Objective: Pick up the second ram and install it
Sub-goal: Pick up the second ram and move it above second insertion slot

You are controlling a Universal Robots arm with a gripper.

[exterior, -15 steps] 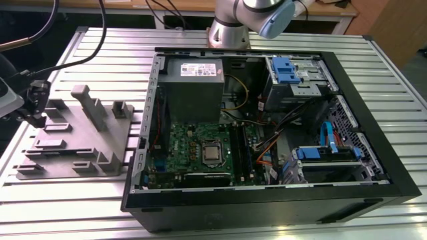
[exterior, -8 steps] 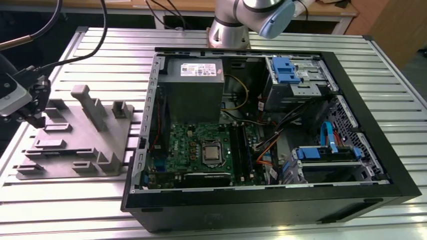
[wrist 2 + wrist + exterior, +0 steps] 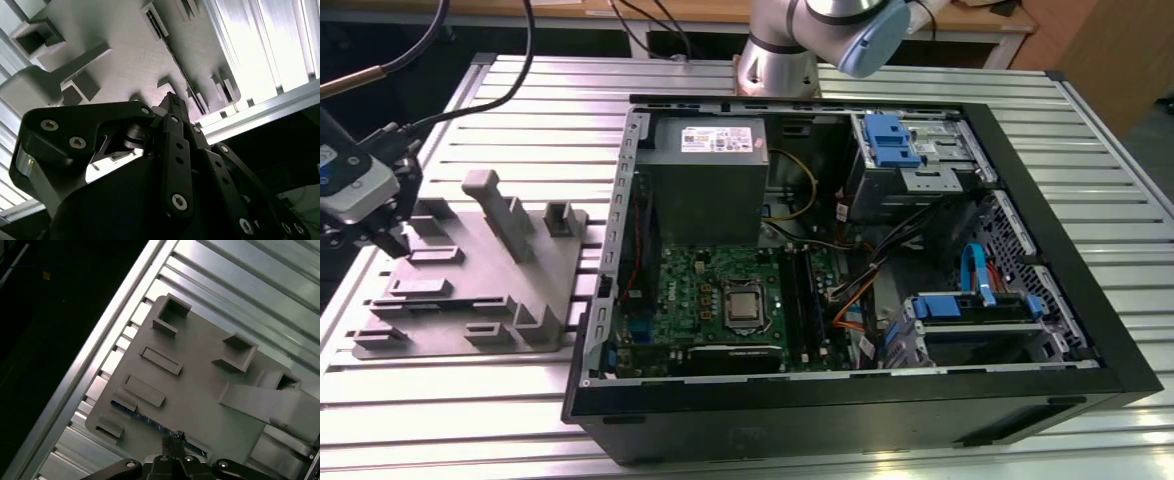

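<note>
- grey moulded fixture plate (image 3: 494, 290) lies on the slatted aluminium table (image 3: 454, 400); in the exterior view you find it at 9 o'clock from the open computer case (image 3: 854, 410), just beside the case wall.
- your gripper (image 3: 394, 245) hovers at the plate's far edge, at 9 o'clock in the exterior view, with a black cable (image 3: 420, 45) running up from it toward 12 o'clock.
- in the first wrist view the second ram (image 3: 142, 417) stands on its long edge in a narrow slot of the plate, a dark strip with a bluish tint, near the plate's border.
- in that same view the gripper (image 3: 175, 437) sits right on the stick's line, fingertips drawn together above it with no gap that you can see between them.
- the second wrist view shows the gripper (image 3: 174, 102) from the side, its tip above the plate surface beside a row of small raised blocks.
- inside the case the green motherboard (image 3: 694, 290) lies at 6 o'clock from the grey power supply (image 3: 707, 165).
- the arm (image 3: 834, 30) has its base at 12 o'clock in the exterior view, beyond the case.
</note>
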